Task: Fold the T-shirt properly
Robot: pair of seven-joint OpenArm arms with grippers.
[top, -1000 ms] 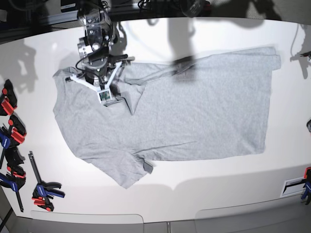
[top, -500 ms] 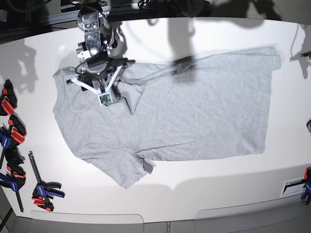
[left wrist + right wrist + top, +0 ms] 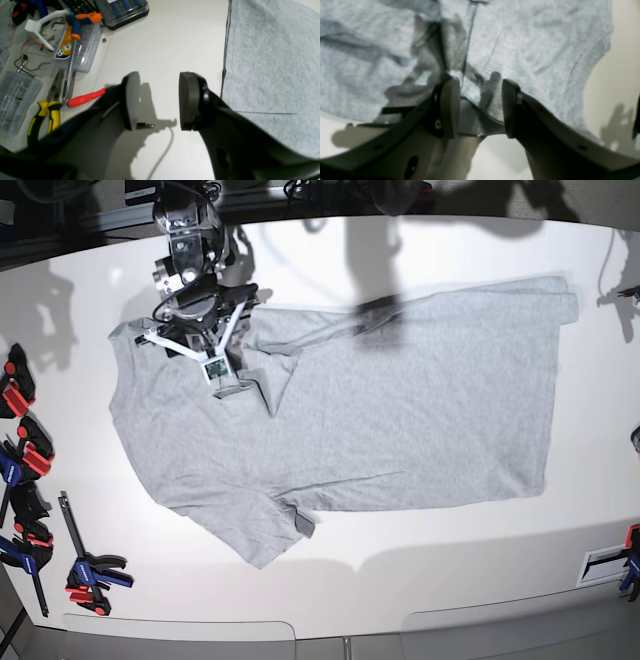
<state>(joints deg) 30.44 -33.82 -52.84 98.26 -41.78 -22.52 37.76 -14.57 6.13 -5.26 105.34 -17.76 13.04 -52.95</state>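
no lettering reads on the t-shirt (image 3: 340,420); you see only its plain grey side, spread flat across the white table (image 3: 450,580), collar end toward the base view's left. your right gripper (image 3: 477,105) hangs over the collar area, jaws parted with nothing between them, cloth below. your left gripper (image 3: 158,100) is likewise parted and empty, over bare table just beside the shirt's straight edge. a cartoon sticker on a clear plastic box (image 3: 80,47) shows, its writing too small to read. open table lies along the near edge; clamps (image 3: 30,480) crowd the left margin.
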